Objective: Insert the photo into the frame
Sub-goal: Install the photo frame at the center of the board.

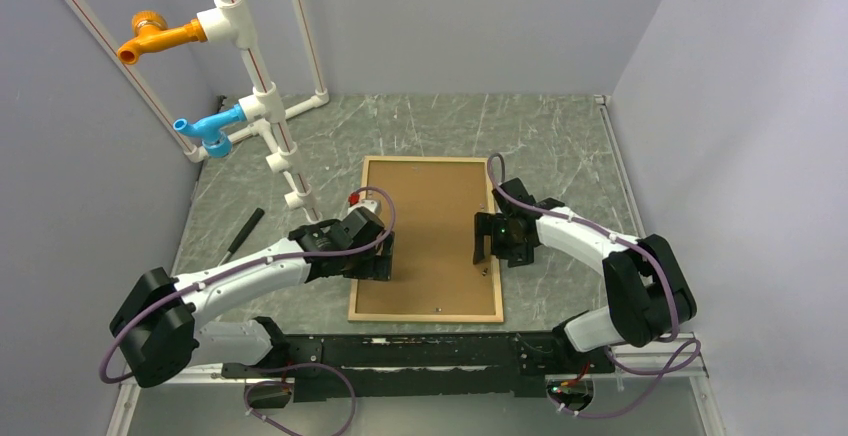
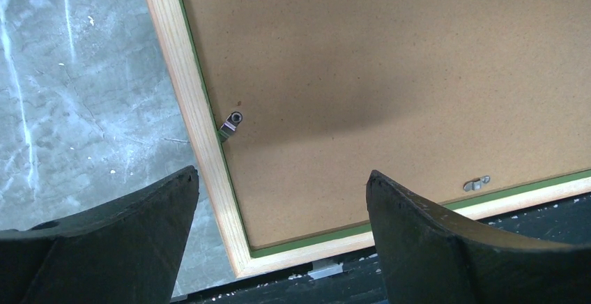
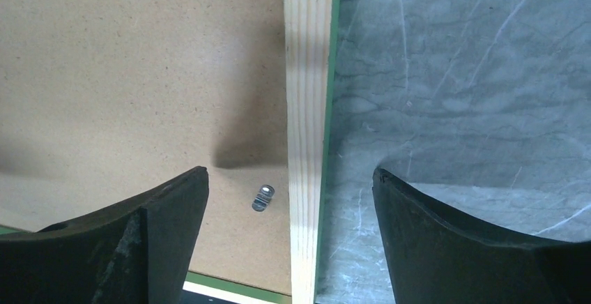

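Note:
The frame lies flat on the table with its pale wood rim up. A brown backing board fills it, with small metal clips along the edge. The photo is hidden. My left gripper hovers open over the frame's left rail near the near-left corner, one finger over the table and one over the board. My right gripper is open and straddles the right rail, next to a clip. Neither gripper holds anything.
A white pipe rack with an orange fitting and a blue fitting stands at the back left. A thin black tool lies left of the frame. A black base bar runs just beyond the frame's near edge.

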